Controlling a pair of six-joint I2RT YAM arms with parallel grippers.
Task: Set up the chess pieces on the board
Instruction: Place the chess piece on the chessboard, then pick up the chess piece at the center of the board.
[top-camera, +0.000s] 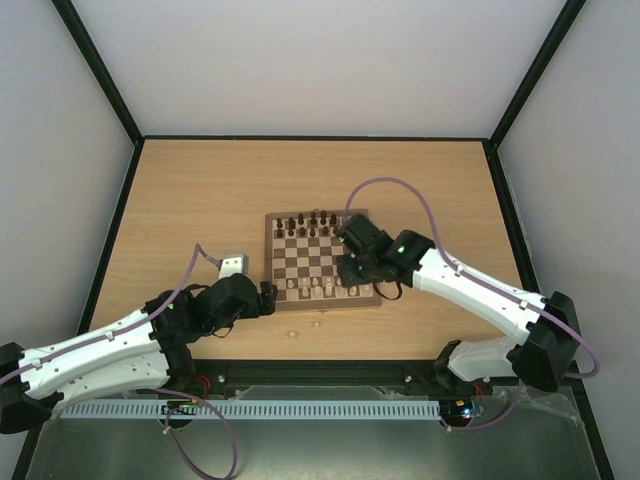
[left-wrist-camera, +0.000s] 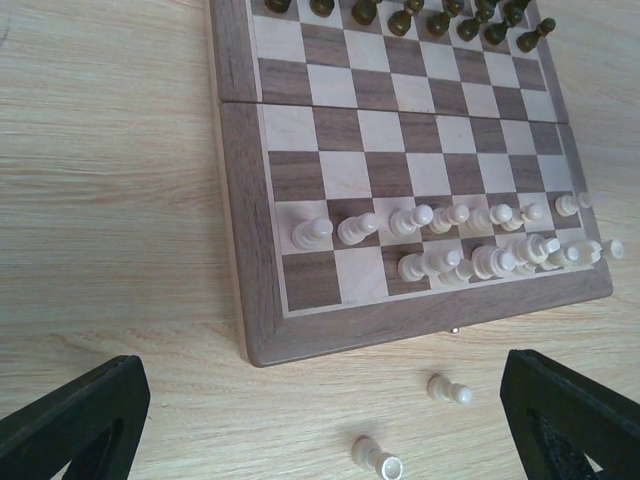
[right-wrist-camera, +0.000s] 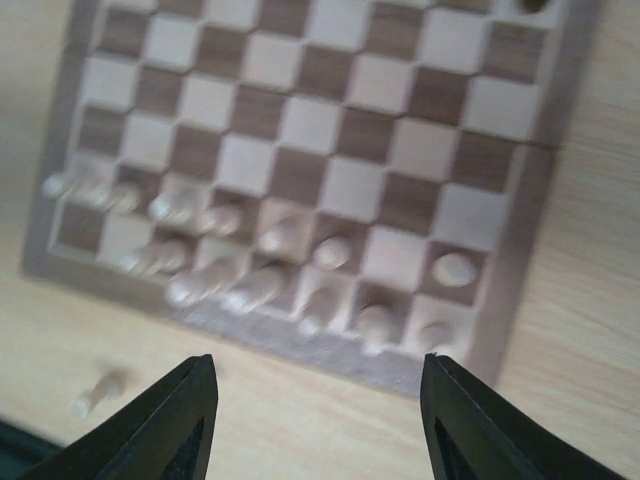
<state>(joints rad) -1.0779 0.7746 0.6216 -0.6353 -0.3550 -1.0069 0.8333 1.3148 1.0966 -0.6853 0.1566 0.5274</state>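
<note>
The board (top-camera: 322, 262) lies mid-table. Dark chess pieces (top-camera: 310, 222) line its far rows and cream pieces (top-camera: 318, 288) its near rows. In the left wrist view the cream pieces (left-wrist-camera: 470, 240) fill two near rows of the board (left-wrist-camera: 240, 200), and the near-left corner squares are bare. Two cream pieces (left-wrist-camera: 449, 390) (left-wrist-camera: 376, 457) stand upright on the table just off the near edge. My left gripper (left-wrist-camera: 320, 440) (top-camera: 268, 297) is open beside the near-left corner, holding nothing. My right gripper (right-wrist-camera: 315, 420) (top-camera: 352, 280) hovers open over the near-right edge of the blurred board (right-wrist-camera: 500, 260), holding nothing.
A small grey box (top-camera: 232, 264) sits on the left arm's wrist, left of the board. The loose cream pieces (top-camera: 291, 331) (top-camera: 315, 323) stand between the board and the table's front edge. Black frame rails border the tabletop (top-camera: 200, 190).
</note>
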